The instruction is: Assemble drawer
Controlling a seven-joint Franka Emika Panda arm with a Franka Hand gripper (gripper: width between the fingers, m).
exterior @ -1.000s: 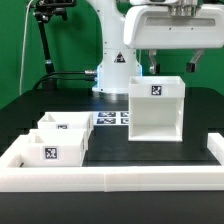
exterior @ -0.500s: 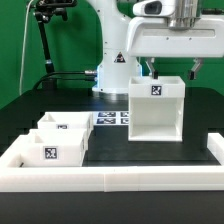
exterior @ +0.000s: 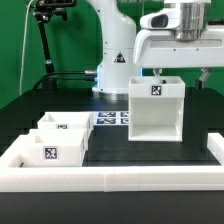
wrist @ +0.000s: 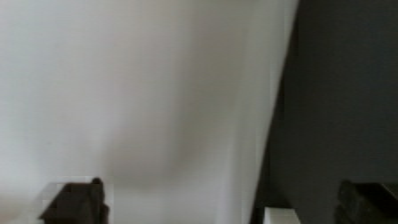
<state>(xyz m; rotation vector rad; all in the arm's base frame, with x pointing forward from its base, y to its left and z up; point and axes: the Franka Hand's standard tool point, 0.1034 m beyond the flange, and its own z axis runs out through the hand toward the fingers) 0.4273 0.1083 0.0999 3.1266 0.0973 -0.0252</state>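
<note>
1. The end effector [wrist: 222, 205] hangs released, its fingers spread wide and holding nothing. Its fingers straddle the right wall of the upright white drawer case [exterior: 157, 110], which stands on the black bench [exterior: 110, 150] toward the exterior view's right.
2. Likely risk: coming down off-centre, a finger could strike the case's top edge and tip or shove it.
3. Two small drawer boxes, one nearer [exterior: 50, 152] and one farther [exterior: 63, 125], sit close together at the exterior view's left.
4. The marker board [exterior: 110, 118] lies flat between them and the case, and nothing seems to block the way.
</note>
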